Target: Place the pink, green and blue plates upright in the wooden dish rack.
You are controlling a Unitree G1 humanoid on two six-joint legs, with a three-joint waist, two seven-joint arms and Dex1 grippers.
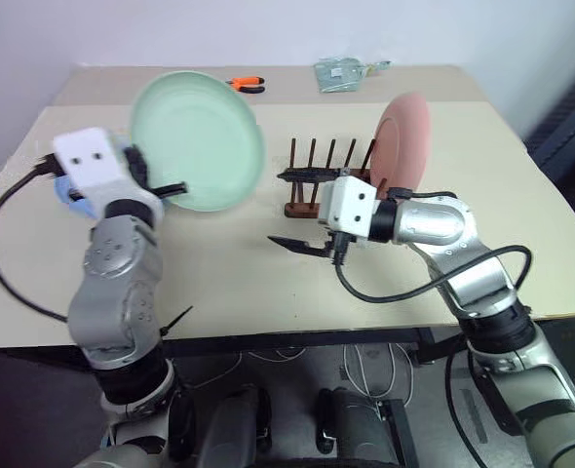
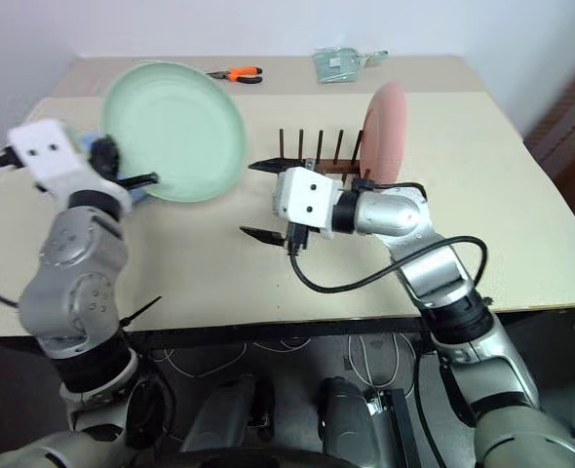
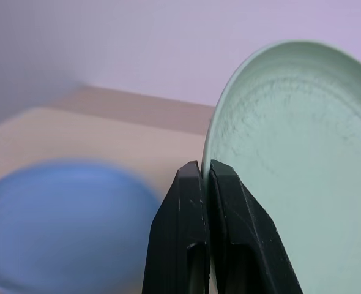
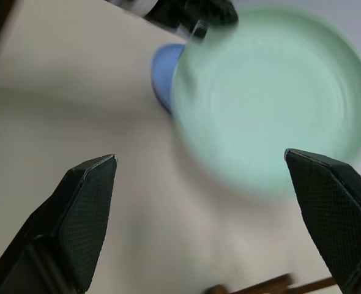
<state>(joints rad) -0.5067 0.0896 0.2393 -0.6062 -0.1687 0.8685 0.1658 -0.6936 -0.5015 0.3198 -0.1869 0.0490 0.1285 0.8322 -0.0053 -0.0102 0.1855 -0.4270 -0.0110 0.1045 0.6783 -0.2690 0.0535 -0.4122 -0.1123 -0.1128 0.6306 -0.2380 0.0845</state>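
Note:
My left gripper [image 3: 200, 170] is shut on the rim of the pale green plate [image 1: 200, 141], which hangs tilted nearly upright above the left side of the table. The blue plate [image 3: 64, 226] lies flat on the table behind that wrist, mostly hidden in the head views. At the right end of the dark wooden dish rack [image 1: 317, 185], the pink plate [image 1: 404, 141] stands upright between the pegs. My right gripper [image 1: 286, 209] is open just in front of the rack, pointing left toward the green plate, with nothing between its fingers.
Orange-handled pliers [image 1: 246, 84] and a clear packet [image 1: 341, 73] lie near the far edge of the beige table [image 1: 268, 283]. Black cables loop from both wrists back to their own arms.

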